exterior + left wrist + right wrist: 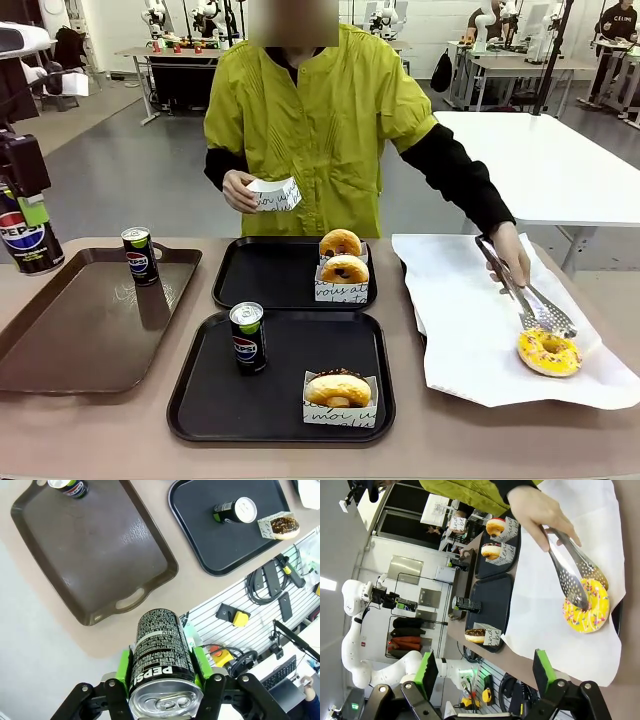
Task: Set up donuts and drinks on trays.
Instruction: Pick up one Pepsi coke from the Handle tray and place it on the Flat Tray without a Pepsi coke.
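Left gripper (pixel 162 679): our green pads (pixel 123 666) clamp both sides of a black Pepsi can (pixel 161 650), held upright with its silver top toward the wrist.
Right gripper (pixel 485 672): our fingers stand apart with nothing between them.
Under the left fingertips: the table's edge, with grey floor to one side.
Just beyond the left fingertips: the glossy brown tray (pixel 95 560), with a second can (pixel 70 486) at its far corner.
Further out: the near black tray (pixel 200 540), holding a third can (pixel 235 510) and a chocolate donut (pixel 281 525) in its paper tray.
Farthest from the left fingers: the far black tray (pixel 262 275), with two boxed donuts (pixel 341 243) and no can.
Step in hand: we judge the held can belongs on that far tray.
Doing it well: we keep it upright, pass above the rims and standing cans, set it on bare plastic beside the donuts, and release only once its base rests flat.
Ahead of the right fingers: the person's hand (pixel 540 510) works metal tongs (pixel 575 575) on a yellow sprinkled donut (pixel 586 607) lying on the white paper sheet (pixel 540 605); we stay clear.
Surface: a smooth tan tabletop (pixel 450 445).
Room: a lab with grey floor and white tables.
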